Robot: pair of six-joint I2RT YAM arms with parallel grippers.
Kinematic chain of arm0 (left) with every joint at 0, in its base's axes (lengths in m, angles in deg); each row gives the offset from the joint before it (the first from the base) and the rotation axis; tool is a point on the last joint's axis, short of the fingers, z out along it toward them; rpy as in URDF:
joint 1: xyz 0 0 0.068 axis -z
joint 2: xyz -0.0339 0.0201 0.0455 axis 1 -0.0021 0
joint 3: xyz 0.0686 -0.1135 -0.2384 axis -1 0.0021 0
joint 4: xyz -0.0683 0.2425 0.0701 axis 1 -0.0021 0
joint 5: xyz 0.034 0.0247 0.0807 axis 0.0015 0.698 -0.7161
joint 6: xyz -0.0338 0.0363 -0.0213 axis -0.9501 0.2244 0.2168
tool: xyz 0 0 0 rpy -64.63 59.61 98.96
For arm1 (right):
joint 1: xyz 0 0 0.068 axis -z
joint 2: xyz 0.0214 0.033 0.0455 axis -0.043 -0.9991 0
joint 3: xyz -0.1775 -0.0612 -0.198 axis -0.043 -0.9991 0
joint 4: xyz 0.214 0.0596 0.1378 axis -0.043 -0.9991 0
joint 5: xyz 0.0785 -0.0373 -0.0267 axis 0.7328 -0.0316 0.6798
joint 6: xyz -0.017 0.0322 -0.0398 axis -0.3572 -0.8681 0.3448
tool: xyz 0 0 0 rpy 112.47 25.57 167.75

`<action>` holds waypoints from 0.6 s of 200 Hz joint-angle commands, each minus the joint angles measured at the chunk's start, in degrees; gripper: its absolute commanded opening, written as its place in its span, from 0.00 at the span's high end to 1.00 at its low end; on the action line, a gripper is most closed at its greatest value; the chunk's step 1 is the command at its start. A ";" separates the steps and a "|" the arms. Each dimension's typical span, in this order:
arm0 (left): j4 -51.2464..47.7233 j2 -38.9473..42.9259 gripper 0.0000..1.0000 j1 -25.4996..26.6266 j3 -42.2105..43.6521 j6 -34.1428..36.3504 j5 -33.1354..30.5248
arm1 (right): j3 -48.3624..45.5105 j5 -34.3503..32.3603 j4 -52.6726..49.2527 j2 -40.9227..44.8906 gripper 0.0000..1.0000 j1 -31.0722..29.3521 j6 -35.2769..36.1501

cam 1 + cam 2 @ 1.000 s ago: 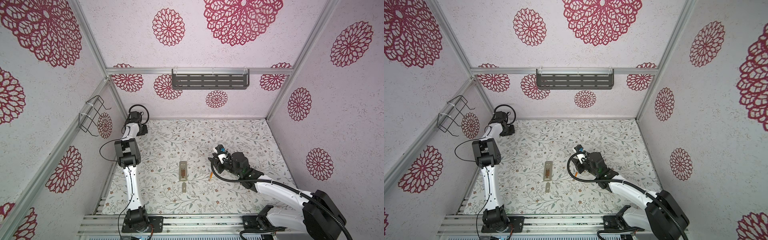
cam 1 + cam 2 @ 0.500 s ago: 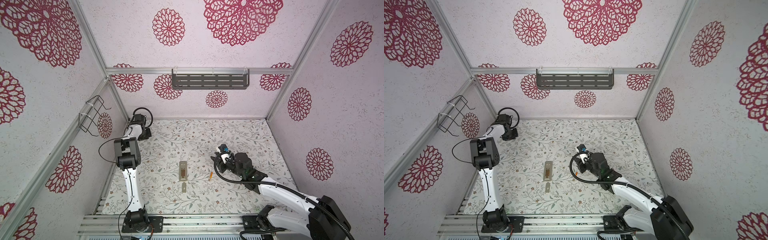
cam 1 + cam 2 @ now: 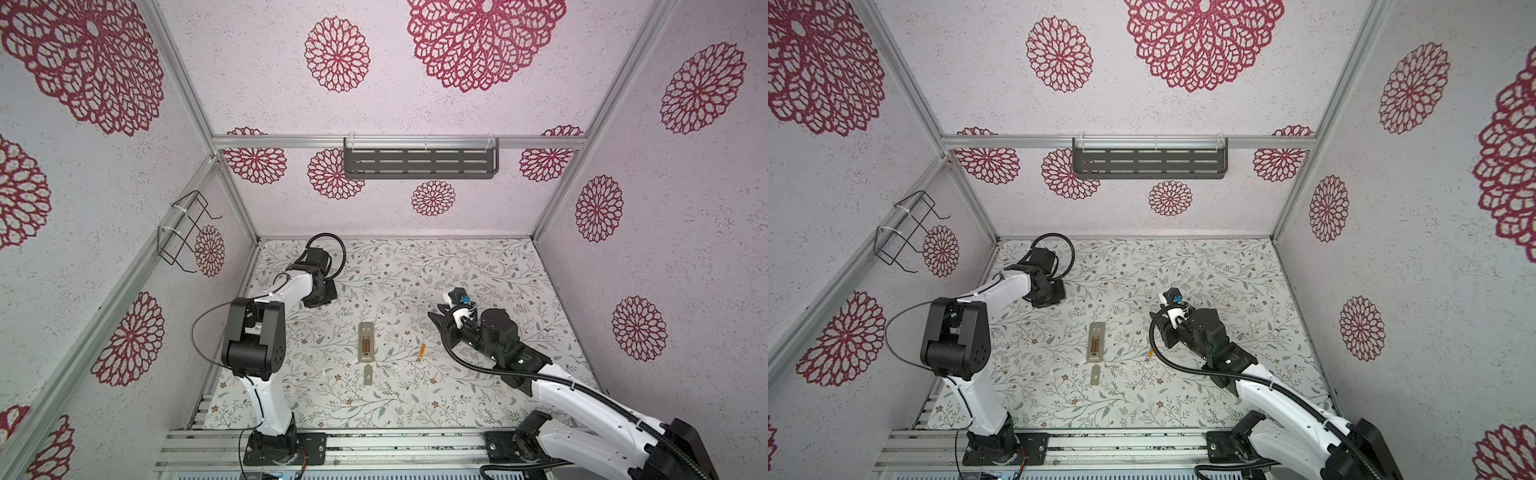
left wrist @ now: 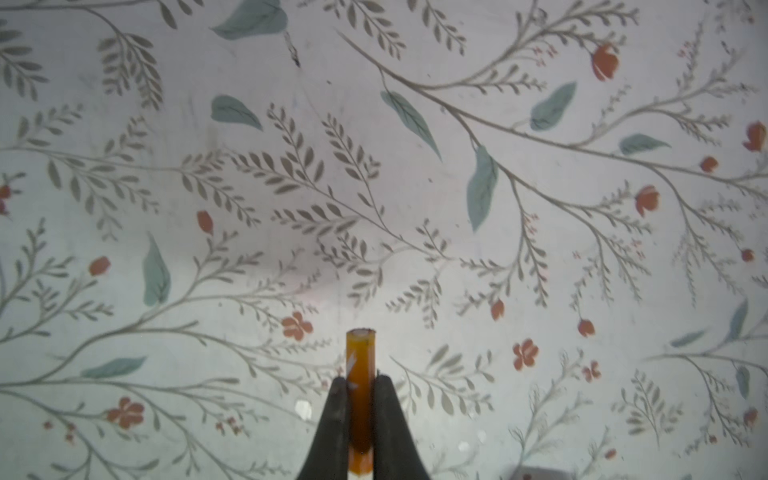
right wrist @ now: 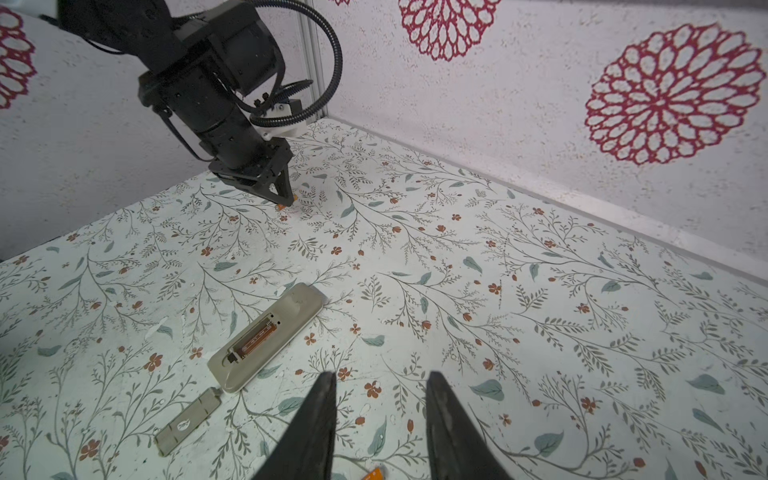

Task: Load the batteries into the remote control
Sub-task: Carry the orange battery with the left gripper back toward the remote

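On the middle of the flowered table [image 3: 478, 266] the remote control [image 3: 366, 343] lies with its beige back up. Its length runs from 12 to 6 o'clock in both top views. Its battery compartment is open (something orange-brown shows inside, but I cannot tell what it is). A small beige cover [image 3: 368, 372] lies flat just beside the end of the remote control, at 6 o'clock from it.

The loose battery [image 3: 422, 350] lies on the table at 3 o'clock from the remote control, near it but not touching. The right gripper [image 5: 380, 376] hangs above the table at about 2 o'clock from the remote control. Its fingers stand apart and hold nothing. In the right wrist view, an orange end of the loose battery shows at the frame edge between them.

The left gripper [image 4: 360, 380] is at about 10 o'clock from the remote control, well apart from it, and points down at the table. Its fingers are pressed together on the held battery [image 4: 360, 365], which sticks out past the fingertips with its pale end forward. I cannot tell whether this end touches the table.
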 commanded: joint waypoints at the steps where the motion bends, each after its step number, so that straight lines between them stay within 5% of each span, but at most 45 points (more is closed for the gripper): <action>1: 1.64 6.56 1.00 3.18 2.09 -3.03 -0.53 | -2.02 -2.03 -2.53 3.75 0.62 0.29 -3.98; 60: 2.07 18.66 1.00 17.87 10.78 -11.96 -0.08 | -5.79 -4.79 -5.42 8.81 0.62 0.29 -9.04; 120: 7.62 22.50 0.99 33.92 18.46 -23.63 -2.16 | -8.36 -7.31 -6.55 11.16 0.62 0.29 -11.99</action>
